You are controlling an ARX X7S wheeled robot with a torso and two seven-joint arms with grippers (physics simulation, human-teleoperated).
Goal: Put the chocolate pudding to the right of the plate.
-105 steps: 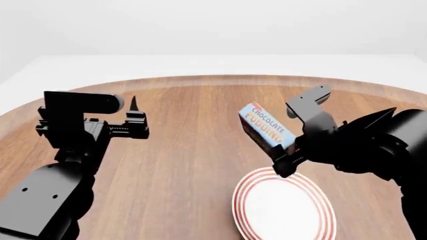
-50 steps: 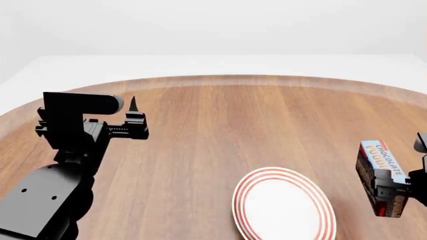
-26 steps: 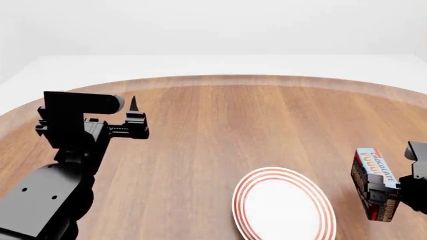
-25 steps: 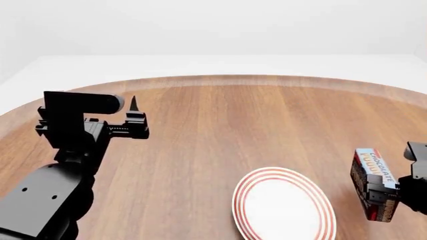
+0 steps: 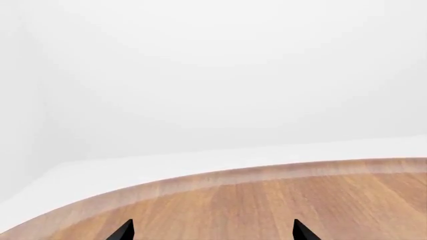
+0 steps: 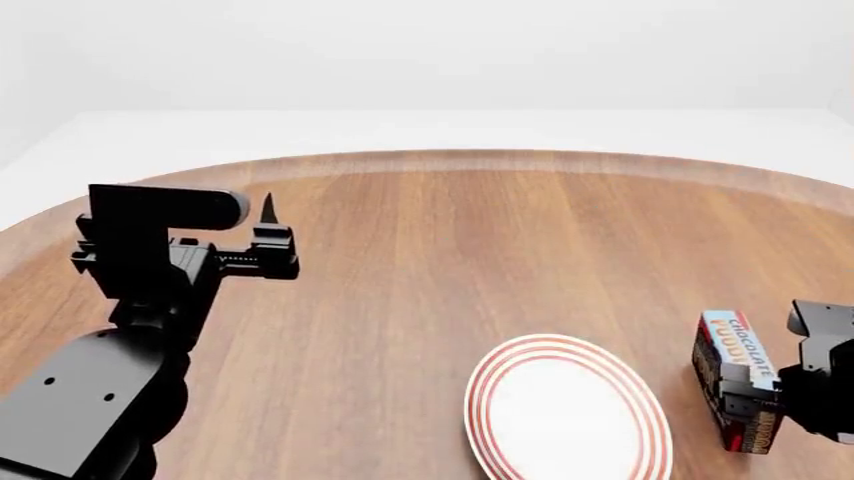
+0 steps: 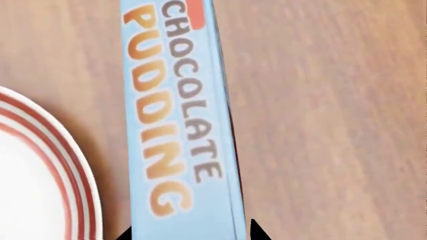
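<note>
The chocolate pudding [image 6: 735,378], a dark brown carton with a light-blue lettered top, hangs low just right of the plate [image 6: 534,346], a white round one with red rings. My right gripper [image 6: 747,398] is shut on the carton's near end. In the right wrist view the pudding [image 7: 177,115] fills the middle, the fingertips of the right gripper [image 7: 191,232] flank its sides, and the plate's rim [image 7: 73,170] lies close beside it. Whether the carton touches the wood I cannot tell. My left gripper [image 6: 272,238] stands open and empty at the far left, also open in its own view [image 5: 212,231].
The round wooden table [image 6: 441,250] curves away at the back, with white floor beyond its edge. The left wrist view shows only the table's far rim [image 5: 267,172] and a white wall.
The right gripper carried the pudding from behind the plate over to the plate's right side, then lowered it and drew it nearer. The left arm stayed still.
</note>
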